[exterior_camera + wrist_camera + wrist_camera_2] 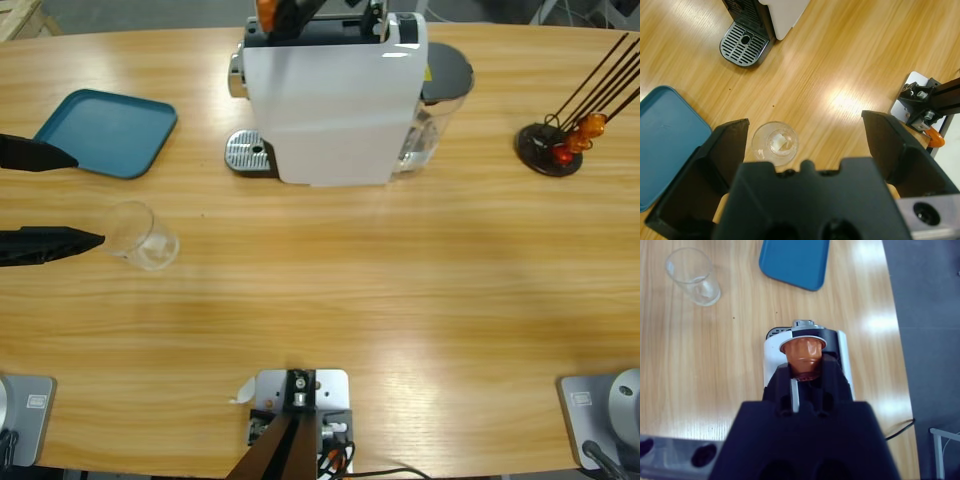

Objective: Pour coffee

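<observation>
A clear glass tumbler (140, 236) stands at the table's left; it looks empty and no coffee shows in it. My left gripper (62, 200) is open just left of the glass, higher than it. In the left wrist view the tumbler (775, 143) lies between the wide-spread jaws, nearer the left one, with my left gripper (805, 125) not touching it. My right gripper (805, 374) is shut on an orange capsule (802, 352) above the white coffee machine (772, 360). From above, the capsule (267, 12) shows at the top of the machine (335, 110).
A teal tray (108, 130) lies at the back left. The machine's metal drip grate (248, 152) faces left. A black stand with wire rods and orange and red capsules (558, 140) sits at the back right. Bare wood fills the front half of the table (400, 300).
</observation>
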You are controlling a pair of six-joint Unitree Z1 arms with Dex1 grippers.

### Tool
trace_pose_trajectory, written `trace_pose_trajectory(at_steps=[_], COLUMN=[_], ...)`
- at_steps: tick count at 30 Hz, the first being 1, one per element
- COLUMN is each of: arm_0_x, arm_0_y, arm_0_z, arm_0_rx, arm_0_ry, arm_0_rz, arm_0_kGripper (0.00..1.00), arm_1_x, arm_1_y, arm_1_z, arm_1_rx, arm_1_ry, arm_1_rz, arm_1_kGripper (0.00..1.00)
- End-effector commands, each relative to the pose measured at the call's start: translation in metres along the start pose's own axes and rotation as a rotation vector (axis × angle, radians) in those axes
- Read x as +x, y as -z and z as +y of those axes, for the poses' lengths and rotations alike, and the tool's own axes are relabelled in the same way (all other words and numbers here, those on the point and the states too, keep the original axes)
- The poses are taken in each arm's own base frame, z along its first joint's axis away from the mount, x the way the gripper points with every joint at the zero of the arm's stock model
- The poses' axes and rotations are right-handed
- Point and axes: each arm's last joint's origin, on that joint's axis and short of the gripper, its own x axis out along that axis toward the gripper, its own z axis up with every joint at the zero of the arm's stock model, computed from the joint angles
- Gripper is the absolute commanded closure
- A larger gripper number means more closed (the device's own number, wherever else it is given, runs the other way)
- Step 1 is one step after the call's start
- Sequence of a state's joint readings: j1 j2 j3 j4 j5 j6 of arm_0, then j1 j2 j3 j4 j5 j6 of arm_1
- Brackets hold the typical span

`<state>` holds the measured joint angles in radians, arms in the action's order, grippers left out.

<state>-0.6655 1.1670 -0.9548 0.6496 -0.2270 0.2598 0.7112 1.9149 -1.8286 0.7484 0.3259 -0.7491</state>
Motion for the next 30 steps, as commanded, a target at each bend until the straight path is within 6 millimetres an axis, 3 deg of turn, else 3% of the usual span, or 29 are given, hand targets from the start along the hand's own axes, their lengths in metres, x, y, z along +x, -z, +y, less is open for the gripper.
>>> trace_pose_trajectory(at_steps=[1,18,19,21,23,25,30], arm_0_x=[0.005,0.009,0.009,0.009,0.009,0.009,0.009], arm_0_y=[0.012,0.014,0.014,0.014,0.014,0.014,0.014], arm_0_z=[0.002,0.002,0.002,0.002,0.002,0.002,0.002], arm_0_rx=[-0.031,-0.037,-0.036,-0.036,-0.036,-0.036,-0.036], arm_0_ry=[-0.012,-0.006,-0.006,-0.006,-0.007,-0.008,-0.006], arm_0_rz=[0.049,0.065,0.064,0.065,0.065,0.064,0.062], arm_0_kGripper=[0.027,0.027,0.027,0.027,0.027,0.027,0.027], arm_1_x=[0.034,0.042,0.041,0.041,0.04,0.038,0.029], arm_1_y=[0.022,0.026,0.026,0.026,0.025,0.023,0.016], arm_1_z=[-0.008,-0.013,-0.013,-0.013,-0.013,-0.011,-0.007], arm_1_rx=[0.028,0.043,0.048,0.051,0.051,0.05,0.038], arm_1_ry=[-0.04,-0.034,-0.029,-0.015,-0.01,-0.01,0.003], arm_1_rz=[0.083,0.099,0.102,0.115,0.115,0.111,0.099], arm_1_kGripper=[1.0,1.0,0.957,0.322,0.075,0.0,0.0])
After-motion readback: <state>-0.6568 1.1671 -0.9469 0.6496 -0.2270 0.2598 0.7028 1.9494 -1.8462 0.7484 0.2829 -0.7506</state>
